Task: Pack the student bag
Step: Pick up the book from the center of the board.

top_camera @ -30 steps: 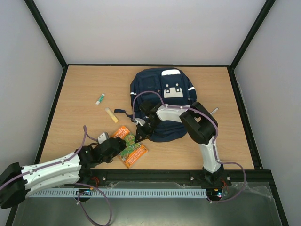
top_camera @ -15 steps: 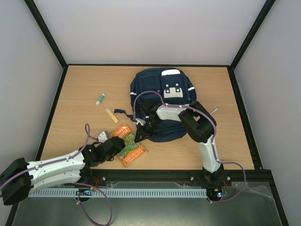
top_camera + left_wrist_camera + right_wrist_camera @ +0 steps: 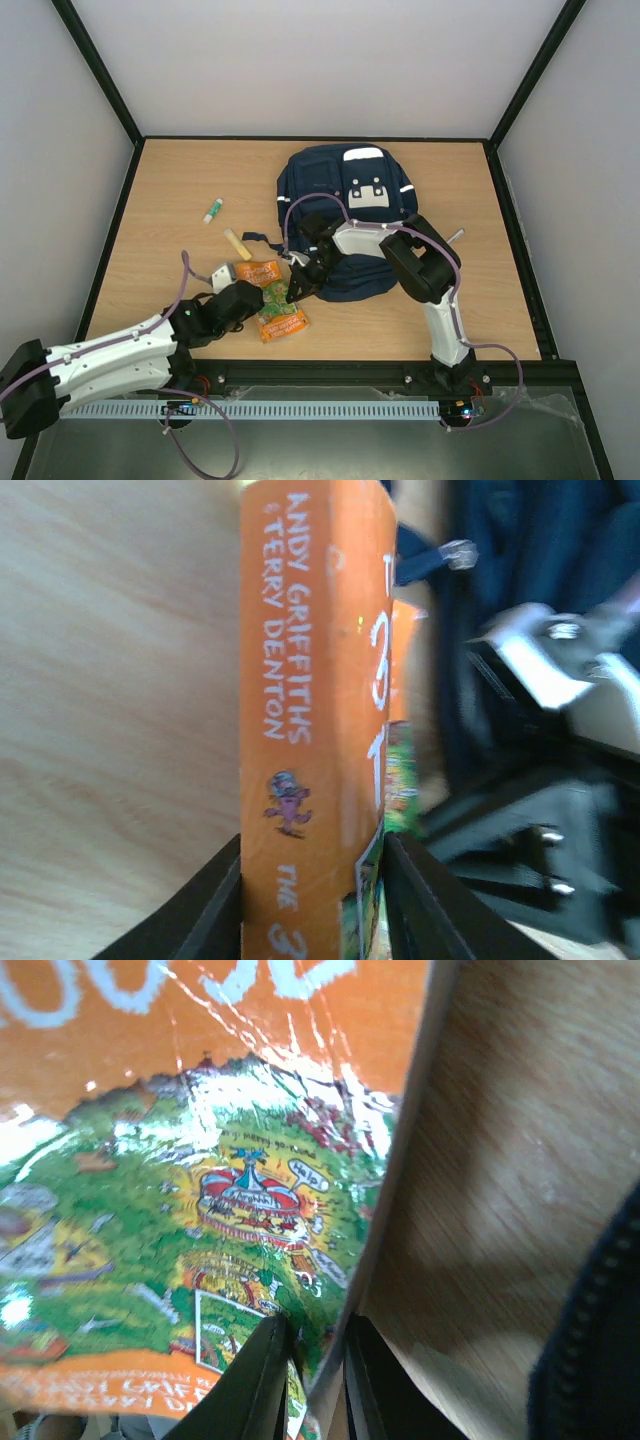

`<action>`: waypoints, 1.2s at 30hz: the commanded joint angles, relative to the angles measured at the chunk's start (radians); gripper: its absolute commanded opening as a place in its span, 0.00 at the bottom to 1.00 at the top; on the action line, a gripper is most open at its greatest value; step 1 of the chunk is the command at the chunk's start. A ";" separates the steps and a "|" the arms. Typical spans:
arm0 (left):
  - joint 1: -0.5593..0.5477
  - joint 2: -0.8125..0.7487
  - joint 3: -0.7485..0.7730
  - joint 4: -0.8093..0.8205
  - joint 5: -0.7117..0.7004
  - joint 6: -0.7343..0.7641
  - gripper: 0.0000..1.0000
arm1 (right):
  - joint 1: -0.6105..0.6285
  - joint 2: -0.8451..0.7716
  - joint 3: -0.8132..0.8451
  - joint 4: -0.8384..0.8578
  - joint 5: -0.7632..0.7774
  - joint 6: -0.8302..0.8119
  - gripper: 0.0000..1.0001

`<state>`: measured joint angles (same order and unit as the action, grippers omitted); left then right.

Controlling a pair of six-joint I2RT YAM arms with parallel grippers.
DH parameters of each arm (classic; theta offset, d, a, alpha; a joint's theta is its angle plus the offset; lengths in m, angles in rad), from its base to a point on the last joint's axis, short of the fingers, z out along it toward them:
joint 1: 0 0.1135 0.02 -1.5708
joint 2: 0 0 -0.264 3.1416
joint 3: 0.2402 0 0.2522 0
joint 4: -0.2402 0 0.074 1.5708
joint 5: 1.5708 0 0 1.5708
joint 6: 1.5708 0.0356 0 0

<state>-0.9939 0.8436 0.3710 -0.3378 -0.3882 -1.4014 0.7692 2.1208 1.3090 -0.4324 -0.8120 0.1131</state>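
The student bag (image 3: 345, 190), navy with a white-grey patch, lies flat at the back middle of the table. An orange and green book (image 3: 272, 298) is tipped up on the wood in front of the bag's near left corner. My left gripper (image 3: 248, 294) has a finger pressed on each side of the book's orange spine (image 3: 310, 680), so the left gripper (image 3: 313, 850) is shut on it. My right gripper (image 3: 293, 290) pinches the book's far edge; in the right wrist view the right gripper (image 3: 312, 1345) is shut on the cover (image 3: 200, 1160) and pages. The bag's dark fabric (image 3: 600, 1340) sits beside them.
A green-capped glue stick (image 3: 213, 210) and a tan eraser (image 3: 236, 244) lie left of the bag. A thin white pen (image 3: 456, 236) pokes out at the bag's right. A loose bag strap (image 3: 262, 238) trails toward the eraser. Black rails border the table.
My left gripper has pushed forward onto the book and closed from wide open onto its spine. The book has swung and tipped up on edge. The right gripper has kept its pinch.
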 commanded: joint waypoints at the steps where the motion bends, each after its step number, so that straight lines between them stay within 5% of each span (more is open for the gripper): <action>1: -0.012 -0.071 0.117 0.113 0.003 0.088 0.29 | 0.040 0.081 -0.087 -0.044 0.226 -0.025 0.14; 11: -0.008 -0.137 0.390 -0.152 -0.094 0.320 0.03 | 0.003 -0.294 -0.139 -0.084 0.280 -0.111 0.32; 18: -0.006 -0.053 0.544 -0.170 -0.050 0.477 0.02 | -0.040 -0.609 -0.208 -0.074 0.312 -0.176 0.38; 26: 0.001 0.091 0.651 -0.117 -0.008 0.644 0.02 | -0.248 -0.892 -0.207 -0.154 0.334 -0.172 0.65; 31: 0.041 0.185 0.733 -0.040 0.126 0.747 0.02 | -0.357 -1.032 -0.222 -0.118 0.221 -0.189 0.99; 36: 0.183 0.248 0.820 0.082 0.426 0.825 0.02 | -0.385 -1.070 -0.205 -0.043 0.176 -0.151 1.00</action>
<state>-0.9035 1.0748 1.0927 -0.4480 -0.1993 -0.6712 0.4034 1.0595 1.0973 -0.5110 -0.5598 -0.0669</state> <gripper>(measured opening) 0.208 0.997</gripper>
